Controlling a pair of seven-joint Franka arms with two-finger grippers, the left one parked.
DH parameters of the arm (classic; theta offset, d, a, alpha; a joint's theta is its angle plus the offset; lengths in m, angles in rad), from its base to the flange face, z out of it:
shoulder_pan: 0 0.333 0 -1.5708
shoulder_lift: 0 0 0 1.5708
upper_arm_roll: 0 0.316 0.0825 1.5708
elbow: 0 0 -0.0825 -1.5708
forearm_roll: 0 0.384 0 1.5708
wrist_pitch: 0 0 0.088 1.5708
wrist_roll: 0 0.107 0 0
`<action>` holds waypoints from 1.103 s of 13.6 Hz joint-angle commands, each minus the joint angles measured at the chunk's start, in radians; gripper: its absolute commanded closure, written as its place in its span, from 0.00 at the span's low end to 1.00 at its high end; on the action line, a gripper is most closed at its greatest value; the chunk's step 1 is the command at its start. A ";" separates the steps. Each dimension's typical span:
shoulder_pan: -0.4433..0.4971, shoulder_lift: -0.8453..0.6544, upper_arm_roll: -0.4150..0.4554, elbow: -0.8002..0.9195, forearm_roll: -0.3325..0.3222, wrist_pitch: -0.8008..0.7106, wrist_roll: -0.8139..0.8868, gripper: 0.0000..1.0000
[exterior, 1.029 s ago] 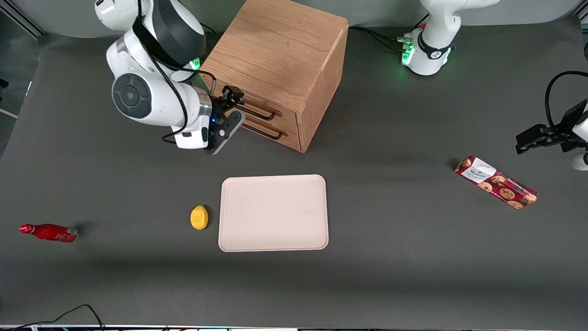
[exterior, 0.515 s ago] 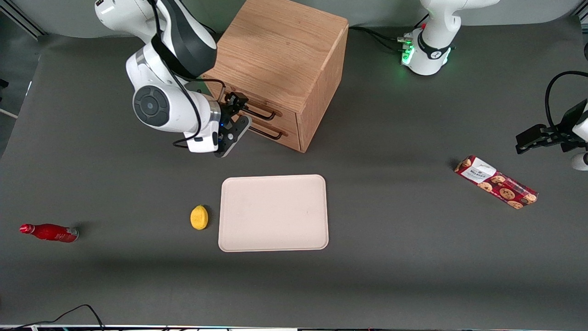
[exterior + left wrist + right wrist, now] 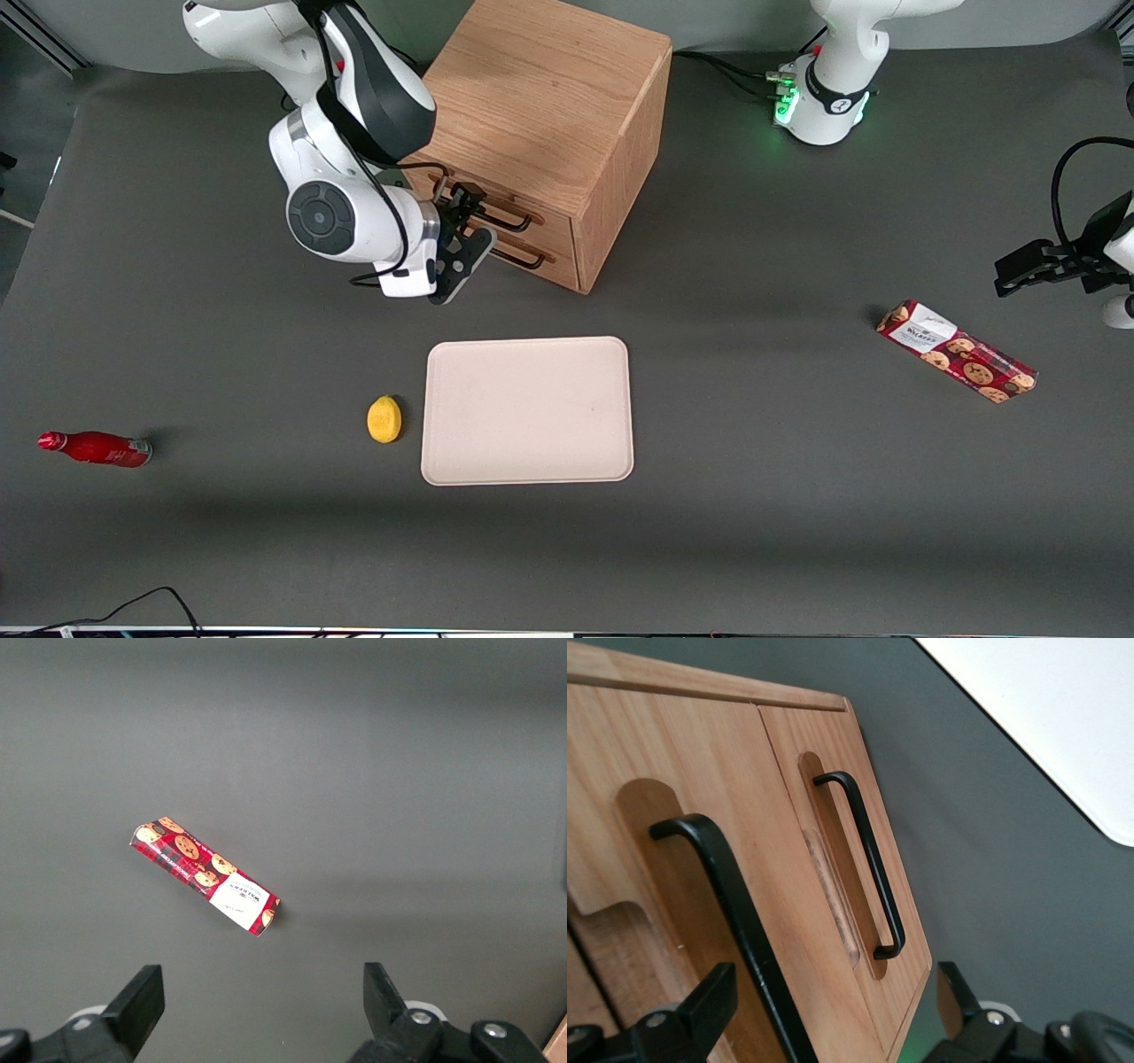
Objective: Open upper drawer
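Facing the front of the oak cabinet (image 3: 540,115), the right arm's gripper (image 3: 465,232) is held level with the drawer fronts, its wrist turned so that the fingers point at the handles. The fingers (image 3: 700,1005) are seen spread apart in the right wrist view, with the dark bar handle (image 3: 740,930) of the upper drawer (image 3: 509,206) running down between them; contact with the bar is not shown, so the bar is judged to be bracketed but not yet gripped. The upper drawer sits flush with the cabinet face, closed, directly above the matching lower drawer (image 3: 850,877), whose own handle (image 3: 864,859) lies clear of the gripper. Such a spread is presumably kept so that the thin bar can be taken between the pads before a pull is made away from the cabinet. A beige tray (image 3: 528,410) and a lemon (image 3: 384,418) lie nearer the front camera, apparently outside the drawer's travel. A red bottle (image 3: 96,447) rests toward the working arm's end of the table, a cookie packet (image 3: 955,351) toward the parked arm's
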 commanded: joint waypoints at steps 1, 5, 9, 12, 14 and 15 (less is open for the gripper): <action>-0.001 0.007 0.018 -0.010 -0.014 0.015 -0.028 0.00; -0.006 0.010 0.023 -0.026 -0.022 0.015 -0.029 0.00; -0.038 0.016 0.023 -0.047 -0.060 0.017 -0.037 0.00; -0.039 0.016 0.044 -0.059 -0.059 0.021 -0.037 0.00; -0.039 0.018 0.050 -0.079 -0.060 0.055 -0.037 0.00; -0.039 0.022 0.055 -0.081 -0.059 0.060 -0.037 0.00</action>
